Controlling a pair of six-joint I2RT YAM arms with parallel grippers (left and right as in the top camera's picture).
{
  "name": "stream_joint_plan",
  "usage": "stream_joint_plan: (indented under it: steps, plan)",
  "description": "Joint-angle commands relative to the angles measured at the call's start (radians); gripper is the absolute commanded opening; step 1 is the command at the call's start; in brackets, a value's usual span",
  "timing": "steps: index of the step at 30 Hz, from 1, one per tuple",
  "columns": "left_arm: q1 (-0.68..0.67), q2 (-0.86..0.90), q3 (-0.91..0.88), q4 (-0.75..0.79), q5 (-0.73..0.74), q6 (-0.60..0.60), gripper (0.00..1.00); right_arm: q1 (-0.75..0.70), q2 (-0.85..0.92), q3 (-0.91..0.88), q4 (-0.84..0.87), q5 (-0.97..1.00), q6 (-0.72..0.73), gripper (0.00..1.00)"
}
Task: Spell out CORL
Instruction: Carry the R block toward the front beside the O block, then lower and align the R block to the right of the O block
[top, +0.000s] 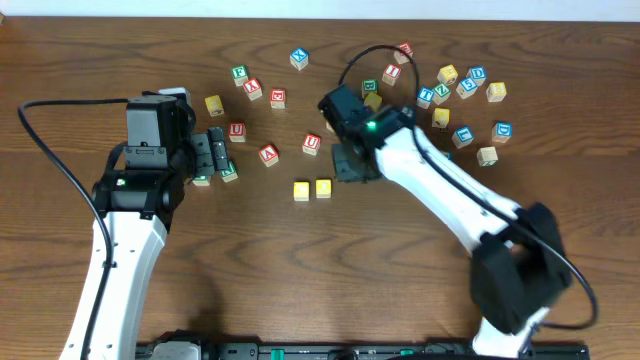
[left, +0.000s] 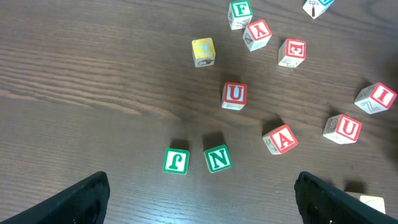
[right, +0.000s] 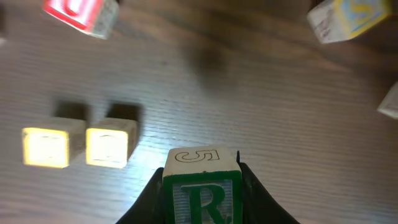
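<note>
My right claw (right: 202, 194) is closed to a narrow gap on the R cube (right: 202, 177), pinching its two sides. The cube sits just right of the two yellow cubes (right: 111, 143), which stand side by side on the table (right: 261, 93). If I set R down too close, my finger could shove the nearer yellow cube and break the row. If I release it crooked, R could land turned.

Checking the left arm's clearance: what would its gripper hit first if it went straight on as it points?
Probably the green J and N cubes, side by side just ahead of the open left gripper. Depth is unclear, so it might reach bare table first.
</note>
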Motion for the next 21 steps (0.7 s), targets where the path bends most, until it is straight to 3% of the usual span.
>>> stream_joint_plan:
  steps: [1,21]
  plan:
    - [0.003,0.006,0.000,0.000,-0.008,0.003,0.93,0.007,-0.031,-0.055,0.013,0.018,0.044,0.01]
    - [0.003,0.006,0.000,0.000,-0.008,0.003,0.93,0.046,-0.029,-0.230,0.243,0.022,0.116,0.01]
